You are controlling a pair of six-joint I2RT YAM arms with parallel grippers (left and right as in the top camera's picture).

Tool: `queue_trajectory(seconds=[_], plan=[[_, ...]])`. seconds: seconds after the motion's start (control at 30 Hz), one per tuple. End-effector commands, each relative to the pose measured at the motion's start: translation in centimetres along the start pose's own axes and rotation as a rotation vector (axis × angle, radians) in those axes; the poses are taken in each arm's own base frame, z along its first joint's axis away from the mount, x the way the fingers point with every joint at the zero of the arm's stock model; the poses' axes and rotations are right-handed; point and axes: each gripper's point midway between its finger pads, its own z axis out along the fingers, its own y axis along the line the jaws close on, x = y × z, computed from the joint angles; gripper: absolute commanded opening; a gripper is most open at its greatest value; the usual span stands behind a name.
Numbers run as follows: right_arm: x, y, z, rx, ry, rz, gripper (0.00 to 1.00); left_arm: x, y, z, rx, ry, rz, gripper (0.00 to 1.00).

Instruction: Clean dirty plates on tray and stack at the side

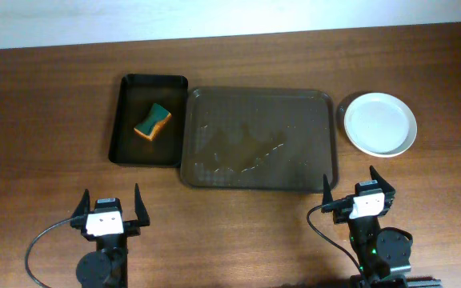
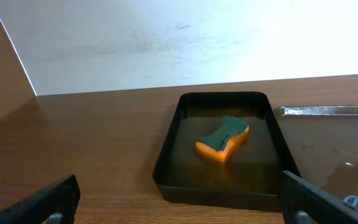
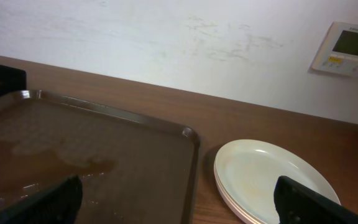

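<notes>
You're likely finishing: plates (image 1: 380, 123) are lying stacked by the right edge, none on the tray (image 1: 256, 138); left gripper (image 1: 110, 197) and right gripper (image 1: 349, 178) are gaping empty.

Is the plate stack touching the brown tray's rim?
Apart. The overhead view shows a strip of bare table between the plates and the tray.

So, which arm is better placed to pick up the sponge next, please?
Left, likely: the sponge lies in the black tray ahead of the open left gripper; the right gripper is farther, by the plates.
</notes>
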Motion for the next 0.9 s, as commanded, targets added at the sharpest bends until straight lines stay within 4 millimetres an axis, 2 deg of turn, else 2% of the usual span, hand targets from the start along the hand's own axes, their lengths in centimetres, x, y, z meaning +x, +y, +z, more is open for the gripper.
queue_trajectory(seconds=[0.0, 0.87], plan=[[0.25, 0.05, 0.0, 0.002, 0.005, -0.004, 0.98, 0.02, -0.13, -0.05, 0.005, -0.002, 0.019, 1.0], [0.25, 0.06, 0.0, 0.001, 0.005, -0.004, 0.98, -0.01, 0.32, -0.04, -0.02, -0.003, -0.057, 1.0]])
